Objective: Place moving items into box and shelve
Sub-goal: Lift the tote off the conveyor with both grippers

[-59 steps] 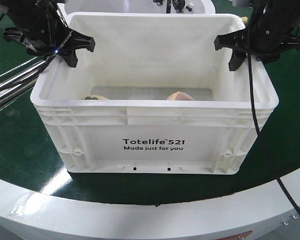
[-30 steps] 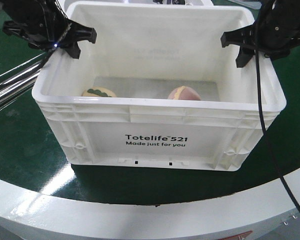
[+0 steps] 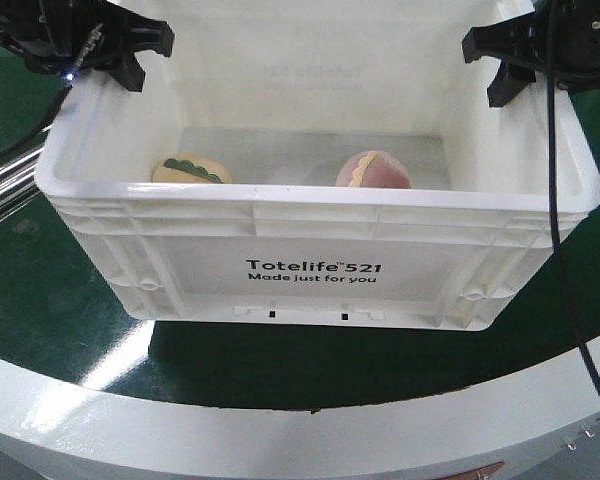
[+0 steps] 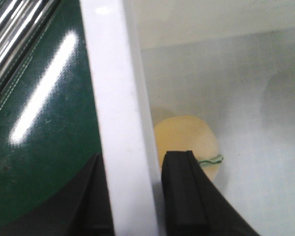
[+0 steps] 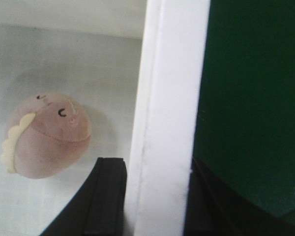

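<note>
Both moving items on the box [image 3: 310, 205] floor: beige lump [image 3: 190, 170] near its left wall, pink lump [image 3: 373, 171] nearer its right. The left end effector [image 4: 137, 196] grips the left wall, the right end effector [image 5: 157, 196] the right wall. Green bench [image 3: 40, 300] below the box.

Our left gripper [image 3: 145, 58] and right gripper [image 3: 490, 68] are matte black, with angular forked bodies. Our fingers [image 4: 184, 191] are flat black bars with squared tips. A thin black cable [image 3: 560, 250] trails from the right gripper; a small blue light [image 3: 72, 76] glows on the left gripper.
</note>
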You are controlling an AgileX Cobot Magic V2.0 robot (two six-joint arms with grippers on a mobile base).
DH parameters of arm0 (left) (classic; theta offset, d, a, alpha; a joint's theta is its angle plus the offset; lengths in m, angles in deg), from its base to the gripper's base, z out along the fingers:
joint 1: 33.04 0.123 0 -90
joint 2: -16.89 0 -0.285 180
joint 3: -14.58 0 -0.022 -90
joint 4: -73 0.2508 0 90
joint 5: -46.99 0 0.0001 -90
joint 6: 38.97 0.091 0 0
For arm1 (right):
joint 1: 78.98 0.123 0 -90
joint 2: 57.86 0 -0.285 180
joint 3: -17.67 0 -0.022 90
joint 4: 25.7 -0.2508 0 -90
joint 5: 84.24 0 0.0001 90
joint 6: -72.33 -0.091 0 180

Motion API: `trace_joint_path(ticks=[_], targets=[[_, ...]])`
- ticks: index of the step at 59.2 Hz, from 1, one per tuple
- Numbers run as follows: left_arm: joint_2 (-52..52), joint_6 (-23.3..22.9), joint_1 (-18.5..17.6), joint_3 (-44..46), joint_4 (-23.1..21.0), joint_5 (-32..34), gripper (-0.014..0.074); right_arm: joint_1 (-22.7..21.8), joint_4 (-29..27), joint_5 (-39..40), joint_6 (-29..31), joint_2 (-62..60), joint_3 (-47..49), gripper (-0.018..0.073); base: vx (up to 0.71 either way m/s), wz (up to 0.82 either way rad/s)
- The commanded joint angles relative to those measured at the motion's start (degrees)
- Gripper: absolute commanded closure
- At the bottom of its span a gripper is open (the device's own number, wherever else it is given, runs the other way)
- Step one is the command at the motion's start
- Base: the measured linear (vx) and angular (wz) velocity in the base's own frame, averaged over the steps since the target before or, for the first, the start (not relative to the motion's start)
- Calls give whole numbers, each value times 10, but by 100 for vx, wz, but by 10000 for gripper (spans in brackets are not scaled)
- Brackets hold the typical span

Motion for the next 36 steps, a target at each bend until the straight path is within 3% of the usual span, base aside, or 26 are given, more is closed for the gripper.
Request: trace_joint_path(ticks=[1,36], targets=[[-50,5,3,20,39,43,600,-5,13,51,17,-54,22,564,0,0],[-124,6,3,20,49,65,597,-5,10,81,19,-128,23,564,0,0]])
